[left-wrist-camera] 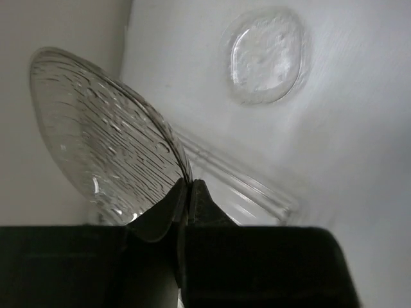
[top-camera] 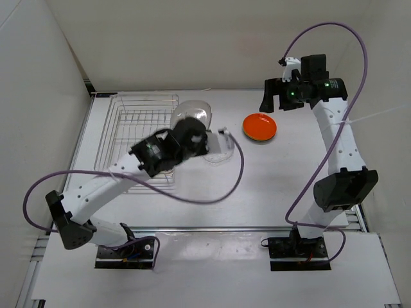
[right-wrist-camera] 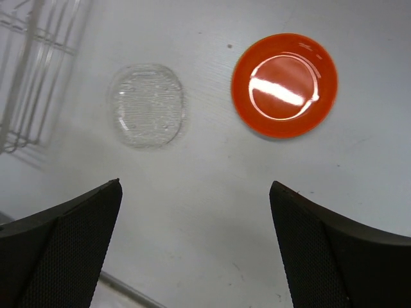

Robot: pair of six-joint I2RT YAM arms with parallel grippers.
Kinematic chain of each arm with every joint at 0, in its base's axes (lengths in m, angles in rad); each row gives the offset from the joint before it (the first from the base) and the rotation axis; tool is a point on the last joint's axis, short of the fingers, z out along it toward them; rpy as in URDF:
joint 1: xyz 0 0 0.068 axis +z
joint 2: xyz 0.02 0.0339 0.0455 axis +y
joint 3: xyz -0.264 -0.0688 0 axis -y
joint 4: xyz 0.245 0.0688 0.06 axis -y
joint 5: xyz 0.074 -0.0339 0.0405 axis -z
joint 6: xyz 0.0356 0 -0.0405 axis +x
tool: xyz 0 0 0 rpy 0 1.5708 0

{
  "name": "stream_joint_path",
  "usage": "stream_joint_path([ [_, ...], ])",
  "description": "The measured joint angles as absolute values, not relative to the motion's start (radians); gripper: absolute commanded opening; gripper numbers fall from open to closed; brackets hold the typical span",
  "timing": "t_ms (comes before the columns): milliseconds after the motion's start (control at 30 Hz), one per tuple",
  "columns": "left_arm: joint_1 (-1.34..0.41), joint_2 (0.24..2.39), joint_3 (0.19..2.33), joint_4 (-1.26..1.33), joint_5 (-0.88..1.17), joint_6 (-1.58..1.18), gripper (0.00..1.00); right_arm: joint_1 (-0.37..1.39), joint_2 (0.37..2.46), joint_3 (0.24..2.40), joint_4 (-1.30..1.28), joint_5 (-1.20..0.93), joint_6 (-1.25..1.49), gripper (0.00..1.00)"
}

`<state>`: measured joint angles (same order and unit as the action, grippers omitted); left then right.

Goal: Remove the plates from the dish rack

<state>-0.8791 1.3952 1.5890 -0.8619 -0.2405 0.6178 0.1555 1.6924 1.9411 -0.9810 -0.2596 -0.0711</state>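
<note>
Plates, where are they?
> orange plate (right-wrist-camera: pixel 284 85) flat on tabletop (right-wrist-camera: pixel 212 167), right of dish rack (top-camera: pixel 135 128). one clear plate (right-wrist-camera: pixel 148 106) flat between rack and orange. other clear plate (left-wrist-camera: pixel 109 141) pinched by its rim in left end effector (left-wrist-camera: pixel 188 192), tilted on edge.

Arm poses?
> left arm (top-camera: pixel 103 186) reaches forward over rack's right edge. right arm (top-camera: pixel 337 138) stretched to the far side, right end effector (right-wrist-camera: pixel 196 186) pointing down, jaws wide apart, holding nothing, above tabletop near orange plate.

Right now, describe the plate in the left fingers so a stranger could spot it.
Find the wire dish rack on the left. By its right side, the left fingers pinch a ribbed clear plate by its rim. Unlike the other clear plate and the orange plate lying flat, it stands tilted.
</note>
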Motion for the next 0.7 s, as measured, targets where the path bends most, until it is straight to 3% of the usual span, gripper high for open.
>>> stream_joint_path([
  [133, -1.055, 1.345, 1.271, -0.678, -0.511, 0.918, 0.11, 0.133, 1.649, 1.940, -0.999, -0.404, -0.067, 0.93],
  [333, -1.213, 1.304, 1.021, -0.540, -0.638, 1.318, 0.11, 0.229, 1.517, 1.916, -0.998, -0.508, -0.116, 0.89],
  [533, -1.317, 1.258, 1.068, -0.506, -0.638, 1.425, 0.11, 0.419, 1.428, 1.788, -0.997, -0.469, -0.194, 0.84],
  [633, -1.339, 1.271, 1.116, -0.508, -0.638, 1.424, 0.11, 0.435, 1.434, 1.740, -0.997, -0.432, -0.213, 0.77],
  [700, -1.351, 1.278, 1.131, -0.507, -0.640, 1.424, 0.11, 0.435, 1.441, 1.728, -0.996, -0.413, -0.217, 0.66],
])
